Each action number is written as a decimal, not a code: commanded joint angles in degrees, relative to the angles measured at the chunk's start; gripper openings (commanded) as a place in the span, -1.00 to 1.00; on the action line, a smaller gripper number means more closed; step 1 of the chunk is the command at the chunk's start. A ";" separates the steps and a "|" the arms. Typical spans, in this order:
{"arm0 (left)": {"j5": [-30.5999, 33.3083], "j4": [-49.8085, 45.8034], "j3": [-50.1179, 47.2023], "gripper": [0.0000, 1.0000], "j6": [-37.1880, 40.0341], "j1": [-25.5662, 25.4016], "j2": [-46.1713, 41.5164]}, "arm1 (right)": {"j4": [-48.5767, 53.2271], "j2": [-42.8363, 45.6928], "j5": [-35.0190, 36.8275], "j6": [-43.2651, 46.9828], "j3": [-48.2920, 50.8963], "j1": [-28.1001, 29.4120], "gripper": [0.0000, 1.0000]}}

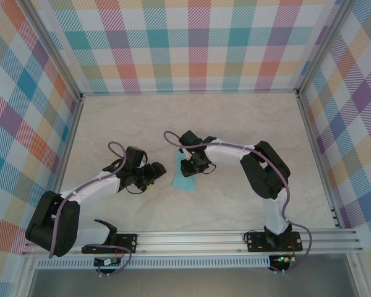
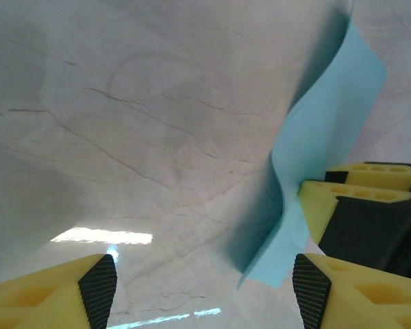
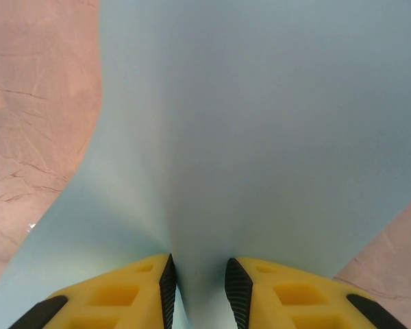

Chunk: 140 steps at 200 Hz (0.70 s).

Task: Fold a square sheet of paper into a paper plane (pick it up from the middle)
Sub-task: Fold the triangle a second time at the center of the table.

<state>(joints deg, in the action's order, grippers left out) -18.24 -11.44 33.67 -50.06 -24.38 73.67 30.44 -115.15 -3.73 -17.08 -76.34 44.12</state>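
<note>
The light-blue square sheet of paper stands up off the table in the middle, bent into a curved ridge. My right gripper comes down on it from above and is shut on a pinched fold at the paper's middle, with the paper bulging up between its pads. In the left wrist view the sheet hangs curled, one corner low near the table, and the right gripper's yellow fingers press into it. My left gripper is open, just left of the sheet and not touching it.
The pale marble table top runs to checkered walls on three sides. A metal rail with both arm bases lines the near edge.
</note>
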 commanded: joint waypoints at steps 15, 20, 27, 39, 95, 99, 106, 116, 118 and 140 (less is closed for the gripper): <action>-5.36 6.70 1.35 0.32 1.26 -2.66 2.05 | -0.45 -6.31 -3.84 -0.85 5.04 -1.79 -0.38; -5.46 6.90 1.56 0.30 1.52 -3.00 2.18 | -0.53 -6.30 -4.15 -0.85 5.10 -1.95 -0.38; -5.58 6.87 1.86 0.26 2.02 -3.39 2.48 | -0.48 -6.35 -4.34 -0.84 5.14 -2.02 -0.38; -5.82 6.68 2.34 0.22 2.64 -4.05 2.94 | -0.70 -6.45 -5.13 -0.90 5.31 -2.40 -0.39; -7.66 8.11 4.02 0.12 4.49 -7.02 7.23 | -1.73 -6.47 -8.22 -1.51 6.02 -4.04 -0.41; -7.81 8.36 4.19 0.11 4.54 -7.20 7.69 | -1.76 -6.49 -8.24 -1.46 6.02 -4.07 -0.41; -8.21 8.76 4.44 0.10 4.70 -7.47 8.32 | -1.67 -6.46 -8.39 -1.48 6.02 -4.11 -0.41; -8.15 8.44 4.88 0.09 5.15 -7.83 9.09 | -1.65 -6.57 -8.40 -1.51 5.97 -4.13 -0.40; -7.96 8.28 4.99 0.09 5.26 -7.86 9.27 | -1.62 -6.57 -8.38 -1.54 6.01 -4.13 -0.40; -6.03 6.00 5.83 0.08 6.24 -8.05 10.73 | -1.57 -6.50 -8.40 -1.57 6.02 -4.27 -0.40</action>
<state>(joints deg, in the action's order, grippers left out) -24.86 -4.34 37.50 -45.93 -31.81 83.15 27.44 -115.18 -15.90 -18.02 -74.19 39.59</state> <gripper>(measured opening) 0.542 0.299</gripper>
